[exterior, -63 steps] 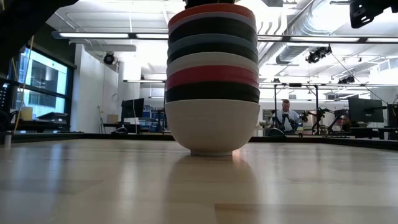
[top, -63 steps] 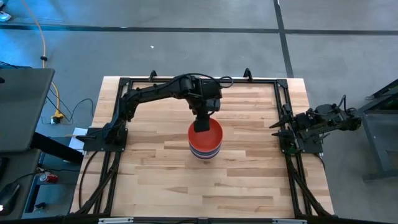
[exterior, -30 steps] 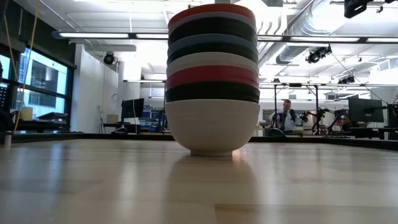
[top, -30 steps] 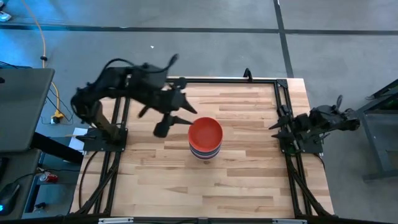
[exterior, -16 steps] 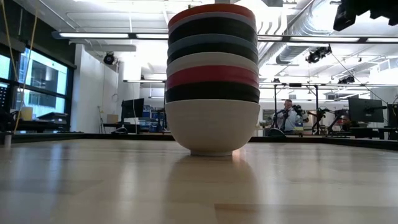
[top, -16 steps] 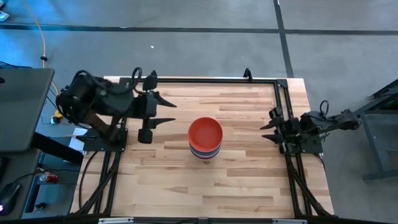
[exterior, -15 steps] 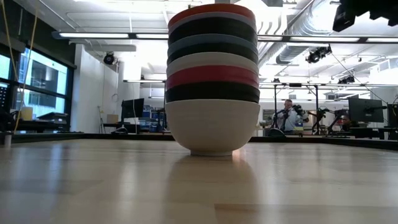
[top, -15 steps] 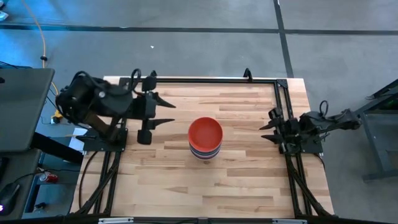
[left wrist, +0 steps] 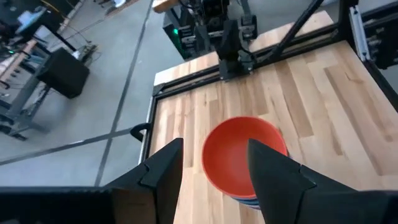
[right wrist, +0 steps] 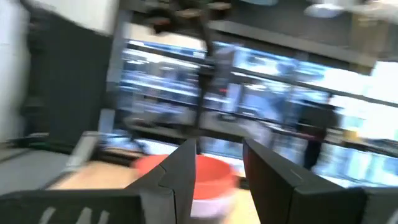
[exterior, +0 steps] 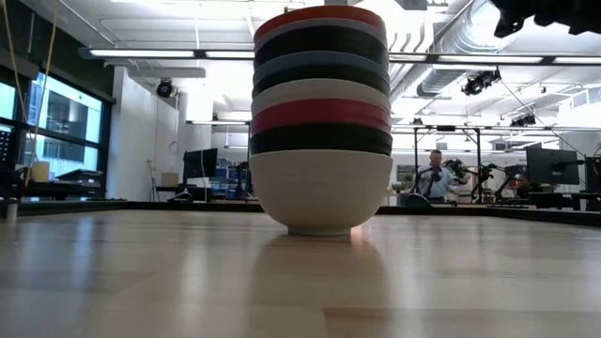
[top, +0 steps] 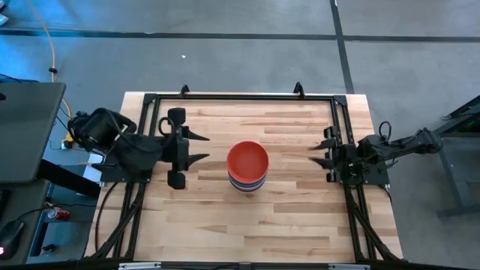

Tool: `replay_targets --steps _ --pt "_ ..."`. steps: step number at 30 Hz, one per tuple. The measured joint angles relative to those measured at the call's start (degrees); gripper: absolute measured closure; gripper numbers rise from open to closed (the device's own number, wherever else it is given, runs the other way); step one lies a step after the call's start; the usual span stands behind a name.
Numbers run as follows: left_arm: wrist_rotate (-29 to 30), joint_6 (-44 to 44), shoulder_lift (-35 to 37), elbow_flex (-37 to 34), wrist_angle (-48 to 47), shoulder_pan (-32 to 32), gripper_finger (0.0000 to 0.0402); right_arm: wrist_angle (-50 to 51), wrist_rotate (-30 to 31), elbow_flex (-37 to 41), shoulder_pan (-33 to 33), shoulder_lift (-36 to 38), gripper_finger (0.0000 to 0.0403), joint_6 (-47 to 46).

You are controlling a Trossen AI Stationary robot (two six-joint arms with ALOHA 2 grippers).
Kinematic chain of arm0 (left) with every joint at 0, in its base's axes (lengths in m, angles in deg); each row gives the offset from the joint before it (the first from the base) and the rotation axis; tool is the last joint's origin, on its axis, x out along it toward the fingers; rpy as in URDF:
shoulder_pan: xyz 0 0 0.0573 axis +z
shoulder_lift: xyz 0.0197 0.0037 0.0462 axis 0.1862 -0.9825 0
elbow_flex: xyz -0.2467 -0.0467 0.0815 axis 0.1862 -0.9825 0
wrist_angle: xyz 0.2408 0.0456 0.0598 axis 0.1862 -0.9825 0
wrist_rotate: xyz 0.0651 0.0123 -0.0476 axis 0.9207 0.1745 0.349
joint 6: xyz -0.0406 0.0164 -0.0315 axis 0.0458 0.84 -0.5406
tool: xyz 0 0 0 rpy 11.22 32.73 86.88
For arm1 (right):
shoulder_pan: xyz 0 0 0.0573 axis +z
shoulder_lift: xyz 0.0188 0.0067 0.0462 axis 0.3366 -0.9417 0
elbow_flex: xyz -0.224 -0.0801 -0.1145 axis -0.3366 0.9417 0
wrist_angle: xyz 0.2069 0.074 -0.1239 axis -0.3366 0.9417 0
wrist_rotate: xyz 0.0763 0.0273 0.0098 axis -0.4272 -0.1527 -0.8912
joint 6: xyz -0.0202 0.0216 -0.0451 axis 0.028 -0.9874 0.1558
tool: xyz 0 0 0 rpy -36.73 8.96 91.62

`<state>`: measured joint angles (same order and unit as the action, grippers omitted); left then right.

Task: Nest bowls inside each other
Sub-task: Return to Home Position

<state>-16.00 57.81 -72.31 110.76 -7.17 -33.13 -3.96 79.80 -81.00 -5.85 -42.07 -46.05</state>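
The bowls (top: 247, 166) stand nested in one stack near the middle of the table (top: 300, 225), a white one at the bottom and a red one on top, with neither arm touching them. The left end effector (top: 207, 147) hangs between the left edge and the stack, its fingers partly open and empty. The right end effector (top: 315, 152) hangs near the right edge, also open and holding nothing.
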Motion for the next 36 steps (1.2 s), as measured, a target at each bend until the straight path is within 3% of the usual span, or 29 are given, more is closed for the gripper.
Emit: replay_targets --steps 4,11,22,36 --pt "2.02 -0.40 1.01 -0.48 0.21 -1.49 0.0235 0.19 10.43 0.01 -1.84 3.50 0.0277 2.34" --pt "7.04 -0.15 3.06 -0.48 0.38 -4.07 0.0235 4.84 10.91 0.00 -6.37 10.21 0.0277 2.32" --pt "7.79 2.26 6.99 -0.48 0.36 -4.34 0.0235 9.61 -0.55 -0.01 -11.17 15.90 0.0277 0.52" --pt "11.87 4.14 17.94 -0.50 -0.27 -3.48 0.0235 12.10 -1.68 -0.01 -11.69 15.72 0.0277 -2.27"
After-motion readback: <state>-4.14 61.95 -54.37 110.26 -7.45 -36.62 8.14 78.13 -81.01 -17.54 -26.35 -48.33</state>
